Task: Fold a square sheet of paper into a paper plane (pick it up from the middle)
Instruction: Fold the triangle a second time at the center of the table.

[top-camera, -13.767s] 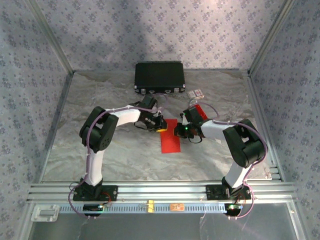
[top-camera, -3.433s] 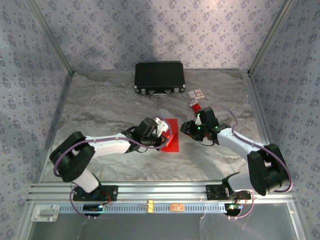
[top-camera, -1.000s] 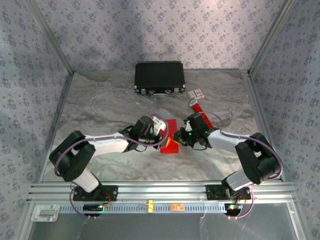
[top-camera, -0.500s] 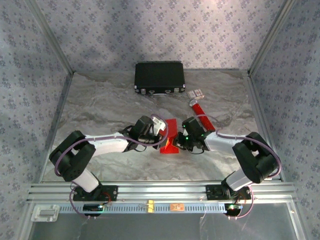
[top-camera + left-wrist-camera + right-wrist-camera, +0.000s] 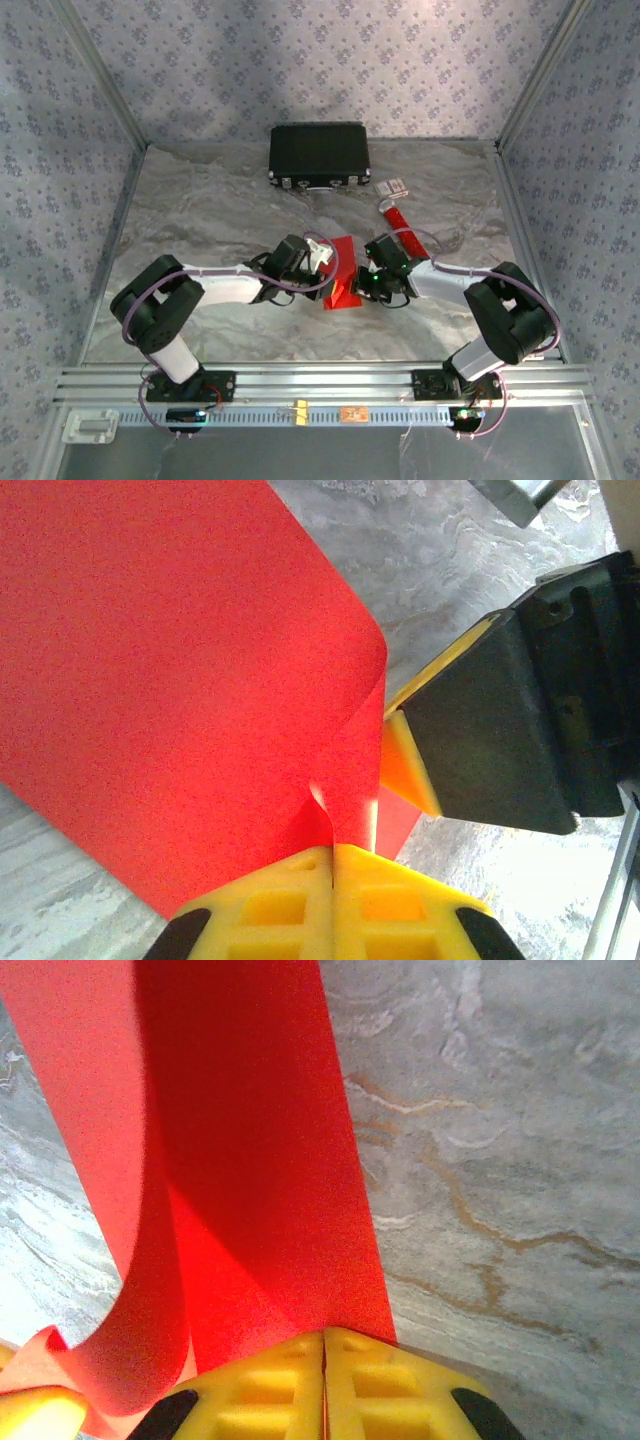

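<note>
Two sets of fingers meet at mid-surface, both on the square sheet of paper [image 5: 343, 270].

Left fingers [image 5: 322, 262]: clenched. The yellow pads [image 5: 300, 872] are pressed together with a red edge pinched in the seam, and the sheet curls away from the pinch in a rounded flap.

Right fingers [image 5: 365, 283]: also clenched on the paper, pads [image 5: 290, 1360] tight together where the red strip runs in between them.

Paper is bowed and raised between the two grips. Its near end appears to rest on the grey marbled surface [image 5: 220, 210].

Black case [image 5: 319, 153] sits at the far edge, well apart from the paper. Red tube with a white end [image 5: 400, 222] lies just behind the right wrist.
</note>
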Robot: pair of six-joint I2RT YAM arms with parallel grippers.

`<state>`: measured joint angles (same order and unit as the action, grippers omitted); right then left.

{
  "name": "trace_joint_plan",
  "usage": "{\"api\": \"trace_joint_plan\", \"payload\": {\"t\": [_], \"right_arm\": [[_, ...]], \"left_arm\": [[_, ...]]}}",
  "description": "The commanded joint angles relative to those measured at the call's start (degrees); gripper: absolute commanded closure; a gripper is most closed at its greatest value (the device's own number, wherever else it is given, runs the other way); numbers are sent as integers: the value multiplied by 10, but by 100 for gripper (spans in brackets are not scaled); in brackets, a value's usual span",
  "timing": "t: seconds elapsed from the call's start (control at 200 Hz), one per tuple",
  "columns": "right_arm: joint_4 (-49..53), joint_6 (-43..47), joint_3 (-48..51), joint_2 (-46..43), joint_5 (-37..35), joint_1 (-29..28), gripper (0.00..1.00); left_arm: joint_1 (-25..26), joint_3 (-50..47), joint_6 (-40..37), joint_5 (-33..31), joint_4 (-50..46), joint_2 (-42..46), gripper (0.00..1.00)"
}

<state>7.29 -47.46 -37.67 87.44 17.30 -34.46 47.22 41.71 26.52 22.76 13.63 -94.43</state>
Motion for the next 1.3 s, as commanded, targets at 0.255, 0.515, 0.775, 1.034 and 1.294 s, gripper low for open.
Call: {"api": "trace_joint_plan", "payload": {"t": [0.255,0.515,0.775,1.034,1.294], "right_arm": [[-57,-51,14,-8,16,-7,89],[-100,-78,38,-1,29,-12,88],[-61,-65,48,-6,3,-12,89],[-30,-32,50,-9,4,6,90],[-22,-18,41,-9,12,13,90]], "left_arm": [[-4,20,19,6,18,-9,100],[-4,21,12,4,11,-12,100],[-5,25,1,-2,2,-11,100],[-14,39,-29,-14,-18,-29,100],[-15,63,-56,-35,-43,-49,99]]}}
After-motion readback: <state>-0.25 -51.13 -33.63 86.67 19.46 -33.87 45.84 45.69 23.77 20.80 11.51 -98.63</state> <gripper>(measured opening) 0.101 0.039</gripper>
